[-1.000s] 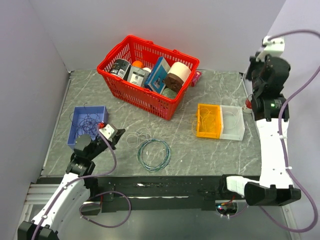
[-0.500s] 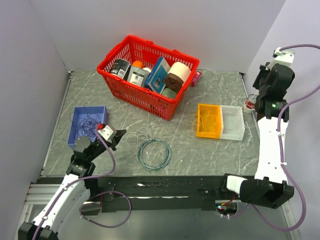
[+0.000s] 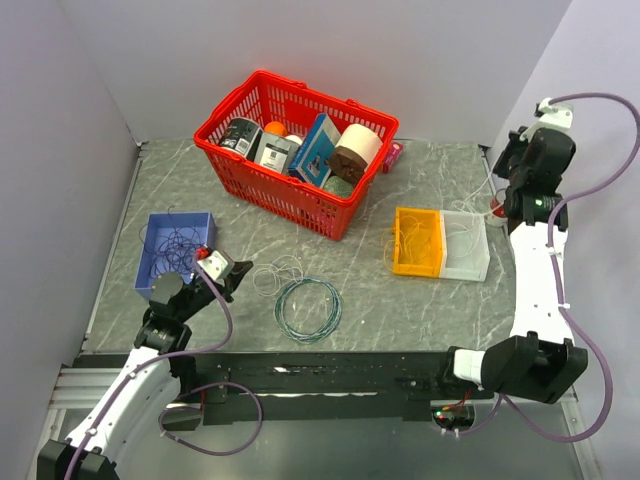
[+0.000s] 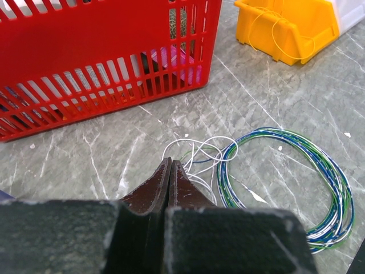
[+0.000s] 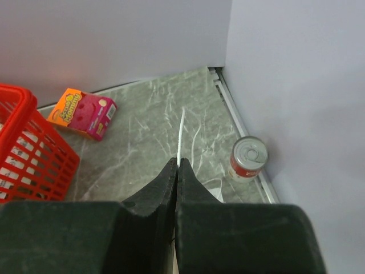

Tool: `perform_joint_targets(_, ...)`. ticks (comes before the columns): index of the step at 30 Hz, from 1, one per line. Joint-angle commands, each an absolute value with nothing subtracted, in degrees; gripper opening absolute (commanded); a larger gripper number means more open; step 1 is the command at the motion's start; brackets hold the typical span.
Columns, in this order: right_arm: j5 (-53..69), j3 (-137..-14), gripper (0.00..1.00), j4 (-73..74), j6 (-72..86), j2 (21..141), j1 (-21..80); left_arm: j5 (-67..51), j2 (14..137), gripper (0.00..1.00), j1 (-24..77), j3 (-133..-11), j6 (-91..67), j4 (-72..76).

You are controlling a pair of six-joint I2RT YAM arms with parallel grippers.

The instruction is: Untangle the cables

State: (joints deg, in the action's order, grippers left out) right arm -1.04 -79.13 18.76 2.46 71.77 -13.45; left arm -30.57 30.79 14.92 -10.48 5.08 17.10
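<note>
A small scribble of thin white cables (image 3: 278,272) lies on the table next to a teal-green cable ring (image 3: 308,308). In the left wrist view this white tangle (image 4: 197,154) lies just past my left gripper (image 4: 170,163), which is shut and empty. From above, the left gripper (image 3: 232,275) sits low, left of the tangle. My right gripper (image 5: 178,162) is shut on a thin white cable (image 5: 181,128) whose end sticks out past the tips. It hangs high over the far right corner (image 3: 508,160). More thin cables lie in the blue bin (image 3: 160,268), orange bin (image 3: 418,268) and clear bin (image 3: 468,268).
A red basket (image 3: 232,178) full of goods stands at the back centre. A pink-orange box (image 5: 82,112) lies to the right of it. A small can (image 5: 248,157) stands by the right table edge, below the right gripper. Walls close in on the left, back and right.
The right wrist has swung and shifted over the far right corner, still shut. The left gripper has stayed still.
</note>
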Motion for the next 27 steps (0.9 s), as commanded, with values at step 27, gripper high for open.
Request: perform_joint_targets(27, 1.3, -64.0, 0.31, 22.8, 14.3, 89.9, -15.8, -31.3, 30.7, 0.01, 13.8, -10.0, 4.1, 20.2)
